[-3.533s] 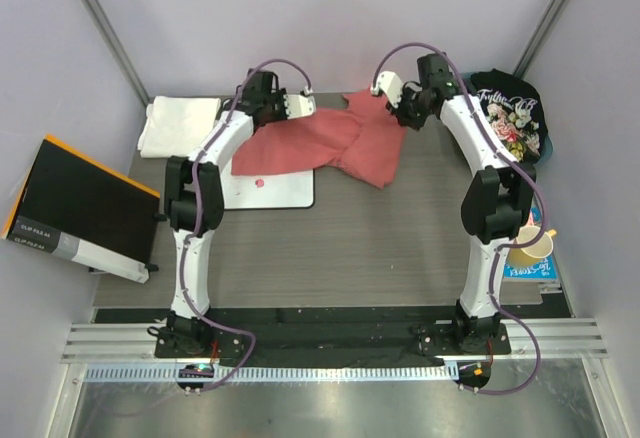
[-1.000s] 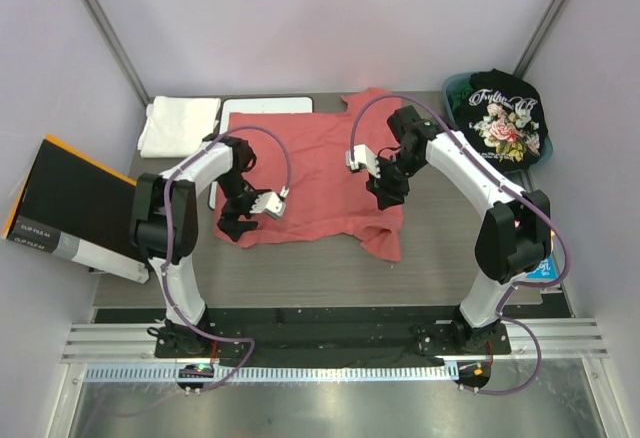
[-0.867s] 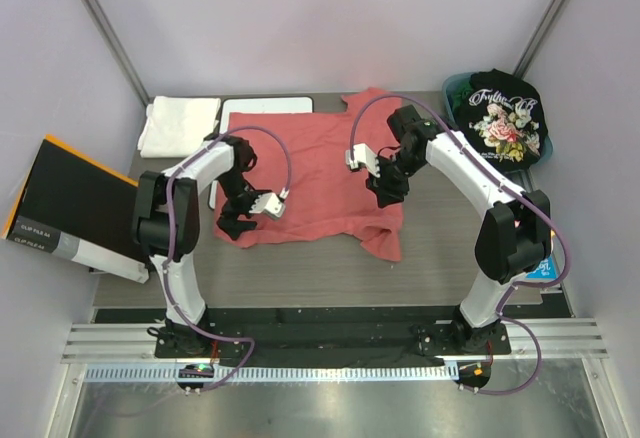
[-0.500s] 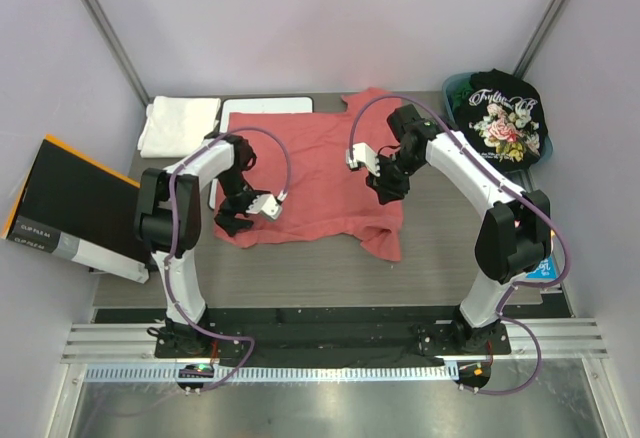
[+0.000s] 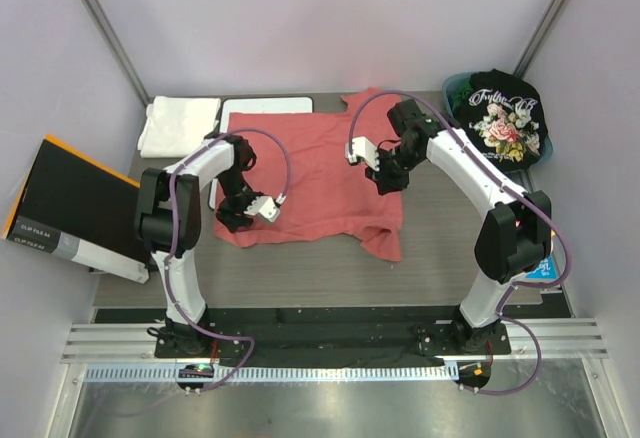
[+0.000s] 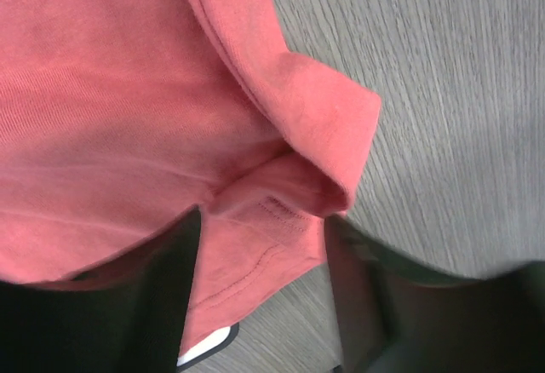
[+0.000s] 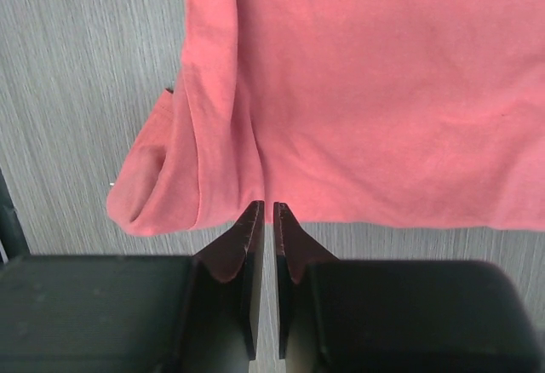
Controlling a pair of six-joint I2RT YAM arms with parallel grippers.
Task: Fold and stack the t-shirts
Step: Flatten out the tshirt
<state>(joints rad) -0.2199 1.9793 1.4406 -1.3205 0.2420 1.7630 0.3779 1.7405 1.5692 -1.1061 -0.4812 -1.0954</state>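
1. I see the red shirt spread across the middle of the bench, its far edge lying over the whiteboard. The white shirt sits folded at the far left and the black shirt is heaped at the far right.
2. The left jaws are wide, straddling a tucked fold of hem at the shirt's near-left corner, not closed on it.
3. The right jaws are narrow, almost together, with their tips at the shirt's right edge. I cannot tell whether any cloth is caught between them.
4. My first worry is that closing the left jaws here would catch only the tuck or doubled layers. The corner would then lift as a bunch, not a flat edge.
5. If the right jaws hold only a sliver of hem, I expect it to slip out on the lift and skew the fold.
6. Uneven pulls would twist the cloth, and dragging it could shift the whiteboard.
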